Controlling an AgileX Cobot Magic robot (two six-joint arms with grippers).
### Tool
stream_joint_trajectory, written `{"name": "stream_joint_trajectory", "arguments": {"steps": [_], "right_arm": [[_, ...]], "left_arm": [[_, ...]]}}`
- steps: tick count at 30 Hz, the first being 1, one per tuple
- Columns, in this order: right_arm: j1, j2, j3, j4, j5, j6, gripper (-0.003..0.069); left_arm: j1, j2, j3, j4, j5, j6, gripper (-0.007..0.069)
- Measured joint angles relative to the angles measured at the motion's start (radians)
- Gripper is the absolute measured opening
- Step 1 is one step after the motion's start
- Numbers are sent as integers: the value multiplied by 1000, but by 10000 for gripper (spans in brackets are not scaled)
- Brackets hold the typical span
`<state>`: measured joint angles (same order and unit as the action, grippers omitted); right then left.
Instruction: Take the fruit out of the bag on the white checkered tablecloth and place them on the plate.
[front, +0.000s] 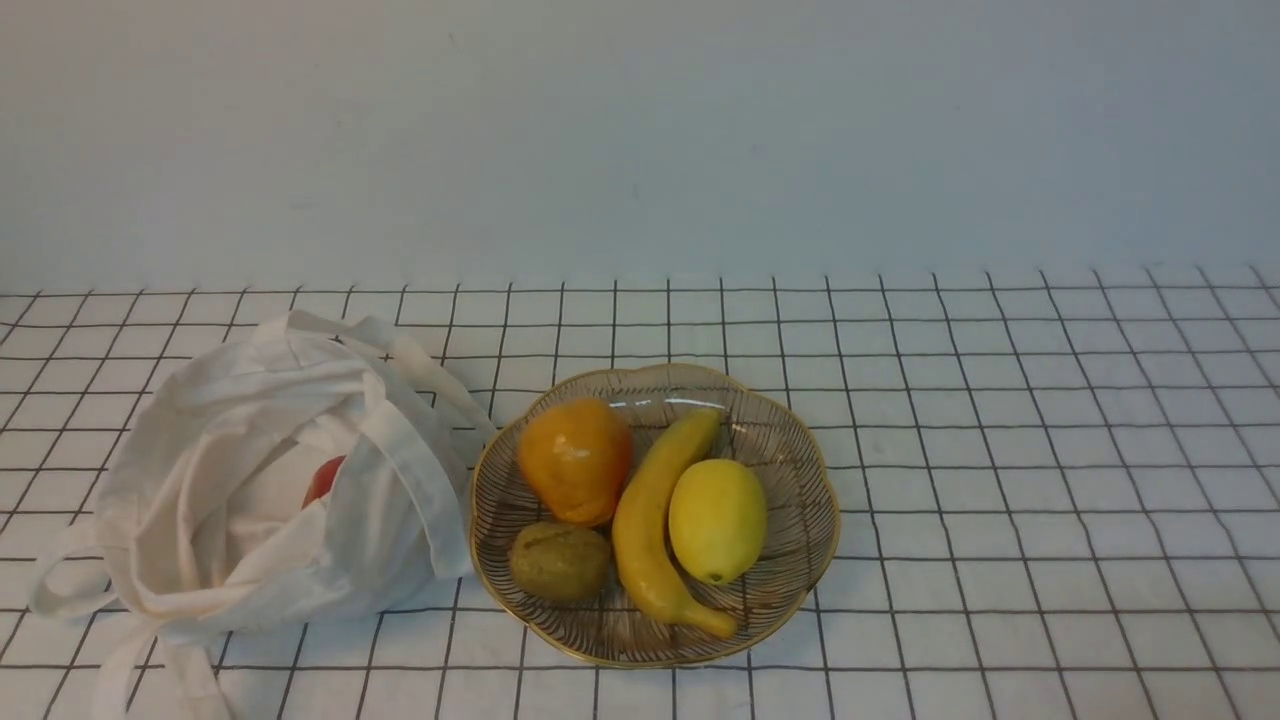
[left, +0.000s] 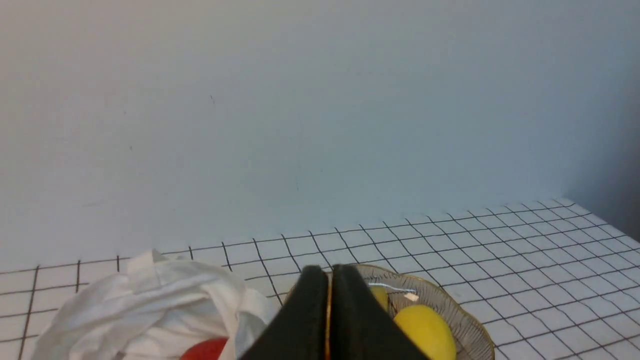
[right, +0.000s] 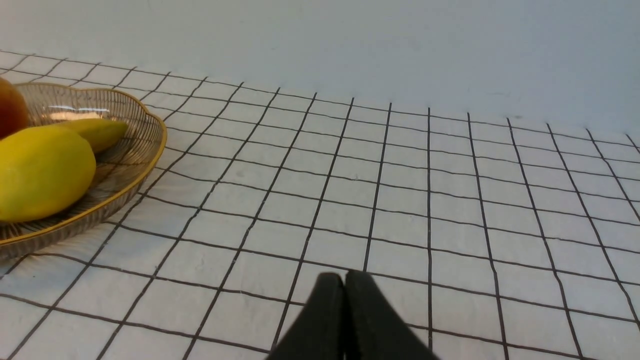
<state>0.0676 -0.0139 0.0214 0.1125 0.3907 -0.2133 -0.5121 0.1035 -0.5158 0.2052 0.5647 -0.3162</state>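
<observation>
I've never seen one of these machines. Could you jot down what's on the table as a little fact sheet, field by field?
Surface: white checkered tablecloth
Bag: white soft cotton tote bag, left of the dish
In bag: red-orange round fruit, partly showing
Dish: round clear glass plate with gold scalloped rim
On dish: orange pear-shaped fruit, yellow banana, yellow lemon, small olive-brown oval fruit
Left tool: shut, empty
Right tool: shut, empty

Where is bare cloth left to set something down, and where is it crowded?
Open: the white checkered tablecloth right of the gold-rimmed clear glass plate, and the strip behind it toward the wall. Crowded: the white cotton tote bag abuts the plate's left rim; four fruits fill the plate.
</observation>
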Motion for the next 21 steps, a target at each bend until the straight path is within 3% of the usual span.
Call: {"name": "stream_joint_trajectory", "arguments": {"steps": [15, 19, 21], "right_arm": [[0, 0, 0, 0, 0, 0, -14], [0, 0, 0, 0, 0, 0, -14], [0, 0, 0, 0, 0, 0, -14]], "left_arm": [[0, -27, 45, 13, 95, -2, -8], [47, -57, 124, -41, 90, 98, -8], [123, -81, 193, -95, 61, 160, -8]]}}
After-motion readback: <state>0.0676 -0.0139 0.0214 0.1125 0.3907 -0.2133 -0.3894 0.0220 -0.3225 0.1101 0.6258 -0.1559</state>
